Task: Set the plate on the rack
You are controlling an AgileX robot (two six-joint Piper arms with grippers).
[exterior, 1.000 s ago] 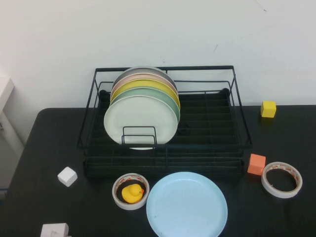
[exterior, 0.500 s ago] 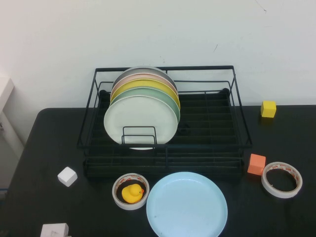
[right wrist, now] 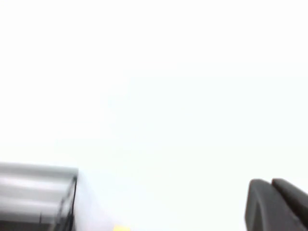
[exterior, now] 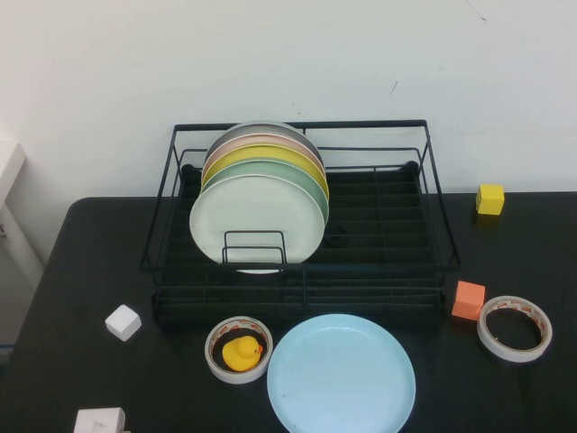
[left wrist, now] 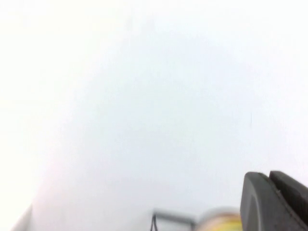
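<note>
Neither arm is seen in the high view. The left gripper [left wrist: 276, 202] is shown only as a dark finger pair cut off at the edge of its wrist view, raised and aimed at the white wall; its fingers are pressed together on nothing. The right gripper [right wrist: 276, 204] is likewise cut off at its own frame edge, closed and empty. A white block [exterior: 99, 421] is cropped by the near edge.

The large round light sky-blue plate [exterior: 341, 374] lies flat on the black table [exterior: 72, 271], near centre, just before the black wire dish rack [exterior: 302, 216]. A row of upright plates, pale mint-white foremost [exterior: 257, 221], stands in the rack's left half. A yellow rubber duck [exterior: 240, 352] sits inside a tape roll left of the blue plate.

Nothing is found changed from the earlier frames.
</note>
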